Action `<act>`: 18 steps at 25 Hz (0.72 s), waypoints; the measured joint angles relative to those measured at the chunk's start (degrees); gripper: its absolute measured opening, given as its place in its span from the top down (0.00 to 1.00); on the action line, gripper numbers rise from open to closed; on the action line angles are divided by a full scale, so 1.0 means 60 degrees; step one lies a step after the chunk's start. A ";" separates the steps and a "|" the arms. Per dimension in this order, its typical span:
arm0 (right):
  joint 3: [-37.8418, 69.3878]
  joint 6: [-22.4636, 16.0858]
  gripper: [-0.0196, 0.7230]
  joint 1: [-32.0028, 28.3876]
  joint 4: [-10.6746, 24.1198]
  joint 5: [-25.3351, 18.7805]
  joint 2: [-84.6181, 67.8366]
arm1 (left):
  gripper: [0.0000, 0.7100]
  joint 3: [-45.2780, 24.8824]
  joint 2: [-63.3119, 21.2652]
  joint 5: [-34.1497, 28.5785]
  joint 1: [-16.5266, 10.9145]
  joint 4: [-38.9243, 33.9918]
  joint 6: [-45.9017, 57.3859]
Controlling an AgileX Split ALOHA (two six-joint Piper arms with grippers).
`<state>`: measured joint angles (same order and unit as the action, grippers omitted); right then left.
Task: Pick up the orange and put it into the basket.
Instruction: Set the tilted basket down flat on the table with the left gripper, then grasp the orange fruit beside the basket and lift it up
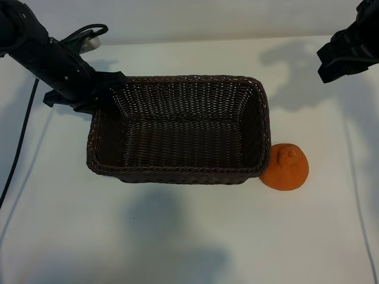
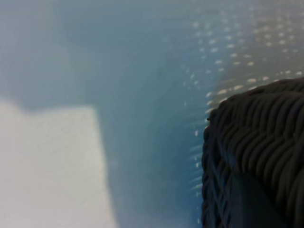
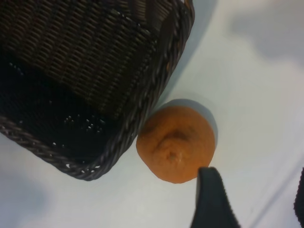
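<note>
The orange (image 1: 285,167) lies on the white table (image 1: 189,236) at the lower right of the frame, touching the right short wall of the basket (image 1: 177,176) near its front corner, stem bump up. It is round, so no long axis guides the grasp. Behind it, at the upper right, the right gripper (image 1: 346,56) hangs clearly above and well apart, jaws parted and empty — it is the nearer arm, and the orange lies below and toward the lower left from it. The basket wall stands in the way on one side. Farthest, at the upper left, the left gripper (image 1: 98,94) clamps the basket's corner rim.
</note>
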<state>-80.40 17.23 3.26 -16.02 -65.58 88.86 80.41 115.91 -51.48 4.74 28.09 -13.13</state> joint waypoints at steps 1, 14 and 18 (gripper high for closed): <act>0.0000 0.0000 0.41 0.0000 0.0000 0.0000 0.0000 | 0.75 0.0000 0.0000 0.0000 0.0000 0.0000 0.0000; 0.0000 -0.0008 0.41 0.0000 0.0000 0.0000 0.0000 | 0.22 0.0000 -0.0105 -0.0338 -0.0026 0.0215 0.0252; 0.0000 -0.0008 0.41 0.0000 0.0000 0.0000 0.0000 | 0.22 0.0000 -0.0577 -0.0729 -0.0269 0.0125 0.0475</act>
<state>-80.40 17.18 3.26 -16.02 -65.58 88.86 80.41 112.45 -55.86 3.12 28.84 -10.27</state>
